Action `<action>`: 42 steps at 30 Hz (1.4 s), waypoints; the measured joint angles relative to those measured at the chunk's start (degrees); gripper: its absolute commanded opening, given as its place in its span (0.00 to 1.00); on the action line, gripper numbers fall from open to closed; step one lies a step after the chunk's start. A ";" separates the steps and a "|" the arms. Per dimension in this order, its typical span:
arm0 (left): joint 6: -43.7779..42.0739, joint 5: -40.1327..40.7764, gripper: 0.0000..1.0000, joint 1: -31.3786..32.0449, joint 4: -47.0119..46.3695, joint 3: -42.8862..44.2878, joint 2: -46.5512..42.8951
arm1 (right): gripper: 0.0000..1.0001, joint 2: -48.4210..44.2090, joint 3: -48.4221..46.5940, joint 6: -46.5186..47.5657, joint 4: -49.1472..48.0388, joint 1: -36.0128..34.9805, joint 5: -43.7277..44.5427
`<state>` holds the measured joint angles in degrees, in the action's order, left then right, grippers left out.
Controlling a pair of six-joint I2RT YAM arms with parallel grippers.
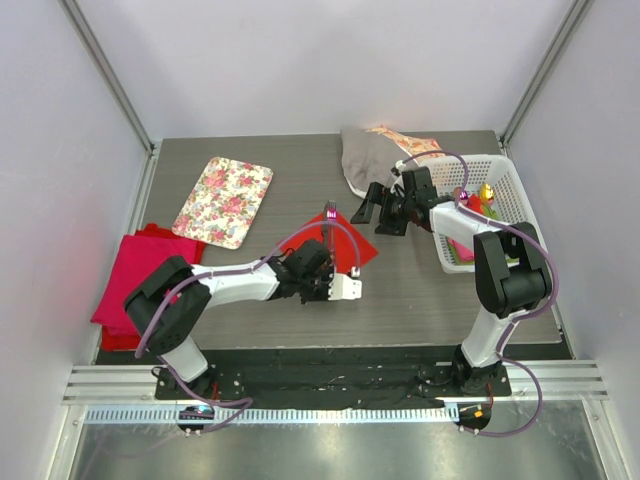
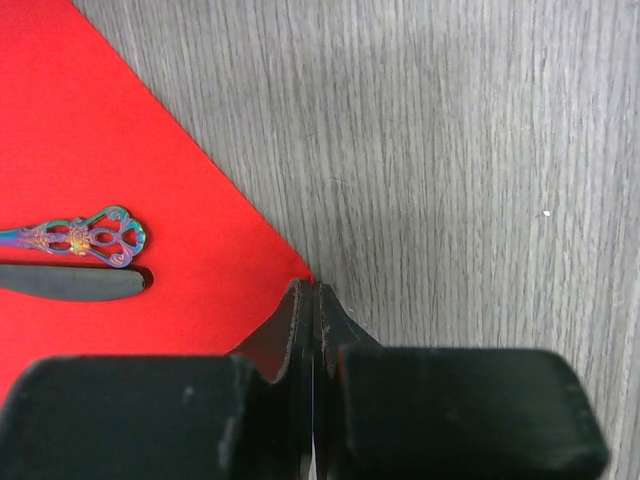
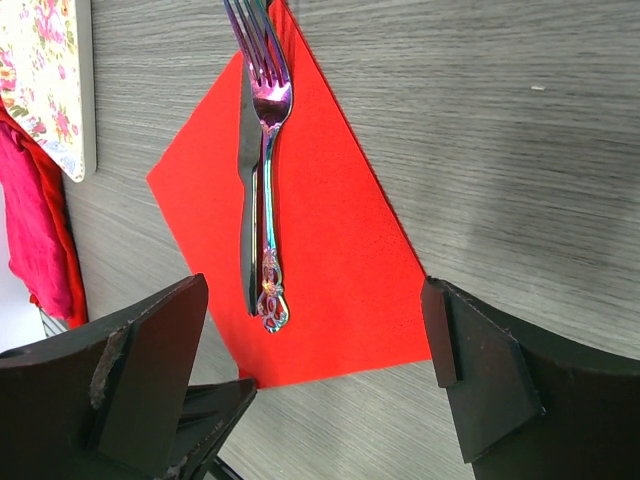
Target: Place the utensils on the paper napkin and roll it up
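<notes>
Left wrist: left claw (image 2: 313, 290) clamps paper napkin (image 2: 120, 150) corner.

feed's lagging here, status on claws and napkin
Left claw shut on paper napkin corner. Right claw open, above it. Fork and knife side by side on napkin. No obstruction seen.

Legible text, labels, brands, numerals, signs: none can be read in any of the three views.
</notes>
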<state>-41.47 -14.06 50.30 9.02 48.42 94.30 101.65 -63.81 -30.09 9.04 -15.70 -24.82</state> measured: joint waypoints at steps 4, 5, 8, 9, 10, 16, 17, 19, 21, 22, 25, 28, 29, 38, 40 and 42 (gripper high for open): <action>-0.02 0.61 0.00 0.92 1.14 0.39 -0.02 | 0.97 0.00 -0.26 0.00 -0.04 0.00 0.00; 0.04 0.61 0.00 1.11 1.33 0.48 -0.02 | 0.97 0.00 -0.26 0.00 -0.04 0.00 0.00; 0.46 0.61 0.00 1.51 2.67 1.18 -0.02 | 0.98 0.00 -0.26 0.00 -0.02 0.00 0.02; 0.50 0.63 0.00 1.51 2.97 1.46 -0.07 | 0.97 0.00 -0.26 0.00 -0.02 0.00 0.00; 0.50 0.74 0.00 1.49 3.48 1.92 -0.09 | 0.97 0.00 -0.26 -0.02 -0.02 0.00 0.02; 0.50 1.18 0.00 0.61 5.70 6.58 -0.09 | 0.98 0.00 -0.26 -0.02 -0.02 0.00 0.00; 0.48 1.18 0.00 0.42 5.68 7.32 -0.09 | 0.97 0.00 -0.26 -0.02 -0.02 0.00 0.00; 0.46 1.20 0.00 -0.07 5.73 8.39 -0.09 | 0.97 0.00 -0.26 -0.02 -0.02 0.00 0.00; 0.28 1.22 0.00 -0.61 5.84 9.11 -0.09 | 0.97 0.00 -0.26 -0.02 -0.02 0.00 0.00; 0.22 1.25 0.00 -0.85 5.90 9.33 -0.09 | 0.97 0.00 -0.26 -0.02 -0.02 0.00 0.00; -0.02 1.27 0.00 -1.44 6.01 9.77 -0.09 | 0.94 0.00 -0.26 -0.07 -0.02 0.00 -0.04; -0.17 1.29 0.00 -2.03 6.03 9.97 -0.07 | 0.89 0.00 -0.26 -0.04 -0.02 0.00 -0.26; -0.24 1.29 0.00 -2.21 6.03 10.08 -0.02 | 0.84 0.00 -0.26 -0.09 -0.02 0.00 -0.42; -0.90 1.70 0.00 -3.45 4.35 10.91 1.88 | 0.56 0.00 0.87 -1.16 -1.51 0.00 -1.79; -0.98 2.08 0.00 -3.48 4.11 11.39 2.62 | 0.49 -0.02 1.95 -1.73 -2.21 0.00 -2.34; -1.01 2.36 0.00 -3.56 3.65 11.67 3.04 | 0.44 -0.02 3.39 -2.38 -2.93 0.00 -2.89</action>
<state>-42.48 -11.70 46.74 12.67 60.10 97.34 101.62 -60.42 -32.47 6.11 -15.70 -27.70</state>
